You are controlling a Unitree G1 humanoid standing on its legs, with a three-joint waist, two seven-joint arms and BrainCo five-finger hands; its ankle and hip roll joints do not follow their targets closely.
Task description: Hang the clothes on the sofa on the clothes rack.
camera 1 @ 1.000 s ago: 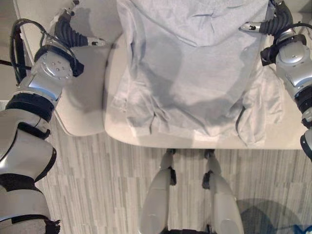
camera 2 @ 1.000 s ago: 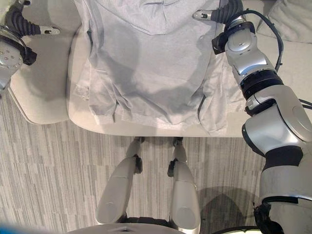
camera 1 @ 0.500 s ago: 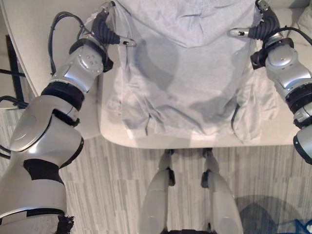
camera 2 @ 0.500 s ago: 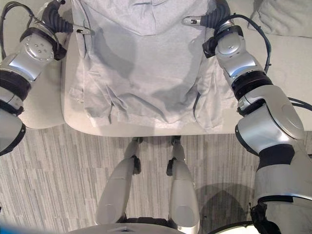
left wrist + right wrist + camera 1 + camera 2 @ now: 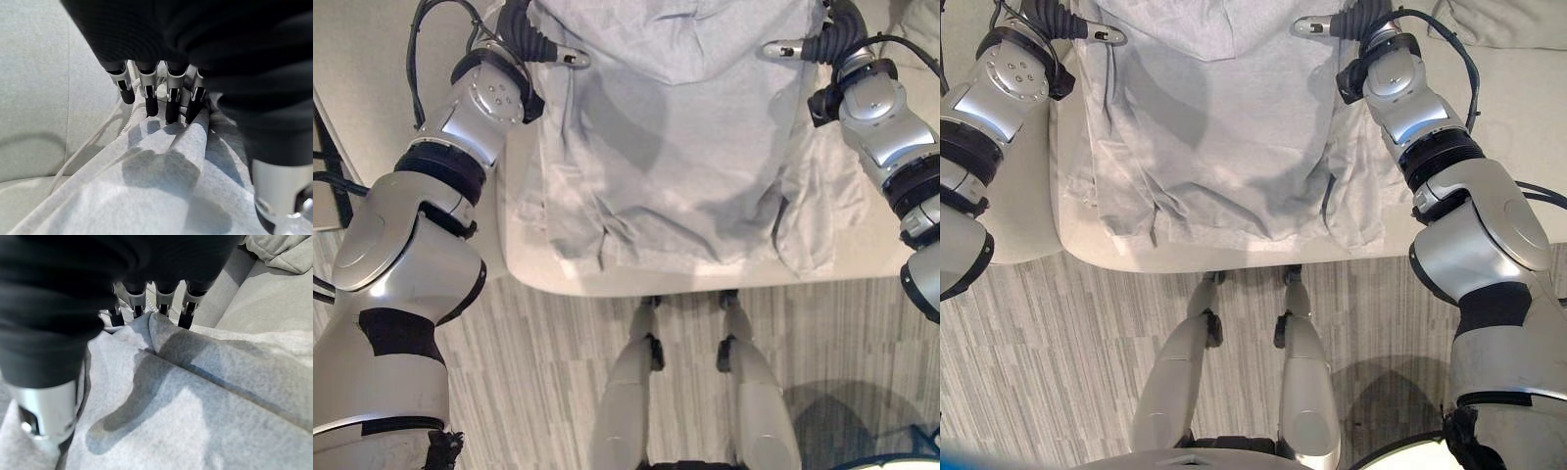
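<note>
A grey hoodie (image 5: 675, 127) lies flat on the sofa (image 5: 524, 250), its hem near the front edge. Both hands, left (image 5: 161, 93) and right (image 5: 156, 301), have their fingers open at its top corners.

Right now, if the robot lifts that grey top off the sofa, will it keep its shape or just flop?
It will probably flop: the grey top already lies in soft folds on the sofa. It looks light for its size, so it should lift easily. Its sleeves would likely dangle and swing, since one already lies loose beside the right hand.
</note>
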